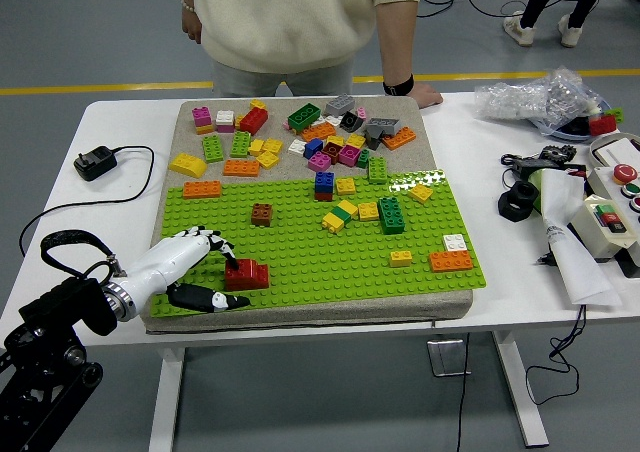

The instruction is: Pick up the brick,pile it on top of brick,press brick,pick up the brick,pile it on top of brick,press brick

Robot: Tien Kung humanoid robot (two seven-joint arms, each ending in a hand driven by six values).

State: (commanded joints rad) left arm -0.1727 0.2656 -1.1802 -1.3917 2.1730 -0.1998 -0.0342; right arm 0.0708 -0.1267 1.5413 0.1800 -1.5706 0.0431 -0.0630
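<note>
White left hand at near-left corner of green studded baseplate, fingers open at red stacked plastic brick sitting on plate. Person's hand rests on white tabletop far edge.

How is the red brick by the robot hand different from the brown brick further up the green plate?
The red brick is larger and stepped, one end rising higher; the brown brick is a small square block. The red brick has the robot hand at it; the brown brick stands alone, untouched. Both sit on the green baseplate.
</note>
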